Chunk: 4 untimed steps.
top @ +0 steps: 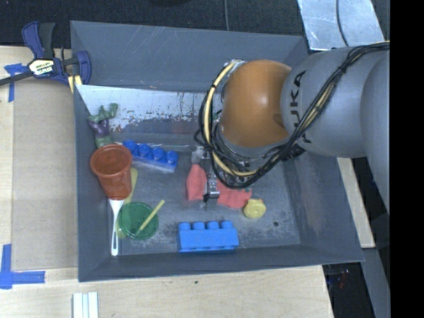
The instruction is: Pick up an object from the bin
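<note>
My gripper (211, 192) reaches down near the middle of the bin, its tip low on a flat red piece (196, 181) that spreads to both sides of it. A small yellow ball (254, 209) lies just right of the red piece. A blue toy brick with four studs (207, 236) sits in front of the gripper, near the bin's front wall.
At the left stand an orange cup (112, 169), a green lid with a yellow stick (138, 219) and a white spoon (115, 227). A second blue toy brick and a small purple-green toy (103, 123) lie toward the back left. The arm's orange cover hangs over the bin's middle right.
</note>
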Motion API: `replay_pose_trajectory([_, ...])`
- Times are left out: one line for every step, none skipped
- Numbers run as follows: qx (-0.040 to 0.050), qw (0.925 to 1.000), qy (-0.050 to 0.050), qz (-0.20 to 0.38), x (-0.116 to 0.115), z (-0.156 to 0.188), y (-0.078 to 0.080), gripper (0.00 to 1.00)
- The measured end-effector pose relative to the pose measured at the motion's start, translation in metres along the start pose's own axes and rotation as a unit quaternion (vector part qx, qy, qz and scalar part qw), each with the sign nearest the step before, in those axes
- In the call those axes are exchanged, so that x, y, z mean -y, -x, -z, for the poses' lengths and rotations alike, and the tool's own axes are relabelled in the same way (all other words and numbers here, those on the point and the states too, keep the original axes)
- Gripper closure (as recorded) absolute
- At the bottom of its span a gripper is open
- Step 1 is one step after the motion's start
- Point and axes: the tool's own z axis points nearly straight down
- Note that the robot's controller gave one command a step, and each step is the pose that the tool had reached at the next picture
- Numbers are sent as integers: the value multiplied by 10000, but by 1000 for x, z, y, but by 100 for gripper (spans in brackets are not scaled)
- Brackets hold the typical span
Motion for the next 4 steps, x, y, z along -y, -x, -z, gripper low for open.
replay_pose_trajectory([42,10000,5,-17,0,5,2,100])
replay_pose_trajectory([42,10000,5,-21,1,5,2,0])
replay_pose_trajectory([41,10000,4,-15,1,5,2,0])
replay_pose_trajectory([74,9994,3,334,35,-59,15,0])
